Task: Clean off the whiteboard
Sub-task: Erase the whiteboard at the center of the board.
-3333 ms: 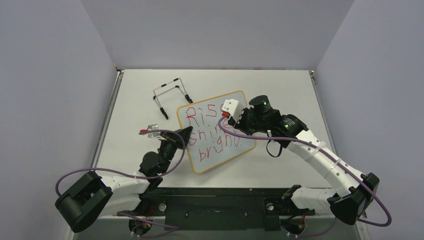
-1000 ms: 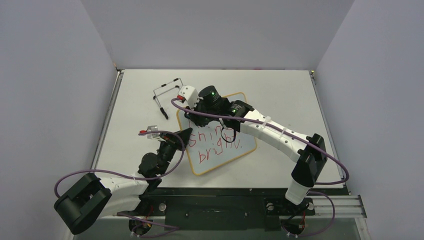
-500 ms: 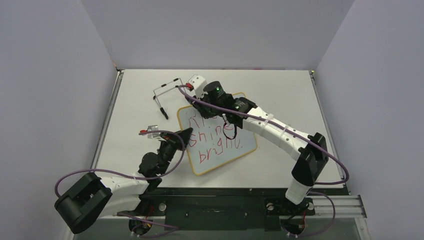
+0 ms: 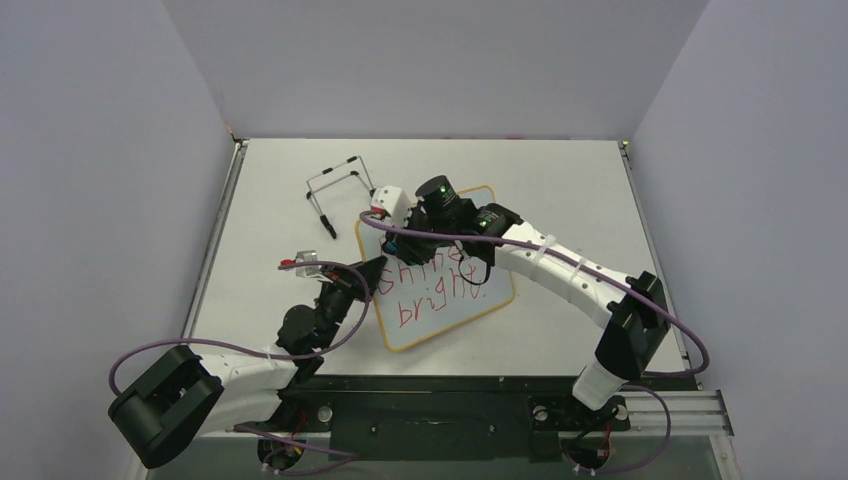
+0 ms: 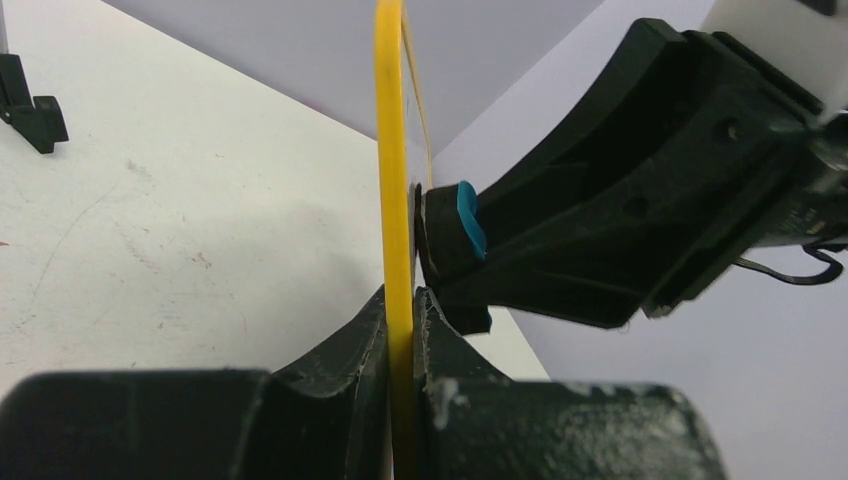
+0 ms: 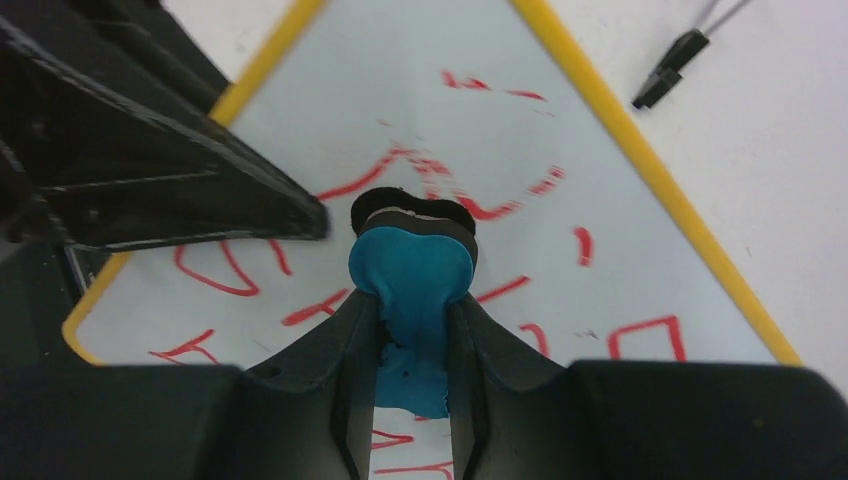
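The whiteboard (image 4: 445, 300) lies tilted on the table, white with a yellow frame and red handwriting. Its top line is mostly wiped to faint strokes (image 6: 470, 190); the lower words still show. My left gripper (image 4: 368, 272) is shut on the board's left edge, the yellow frame (image 5: 395, 180) clamped between its fingers. My right gripper (image 4: 400, 238) is shut on a blue eraser (image 6: 412, 275) with a black felt face, pressed on the board's upper left part. The eraser also shows in the left wrist view (image 5: 468, 215), against the board's face.
A thin black wire stand (image 4: 340, 190) lies on the table just behind the board's upper left corner; one of its feet shows in the right wrist view (image 6: 675, 65). Grey walls close the table on three sides.
My right gripper swept the eraser from the board's upper right to its upper left, out to the corner and back a little. The top word is now mostly erased. The left gripper has not moved.
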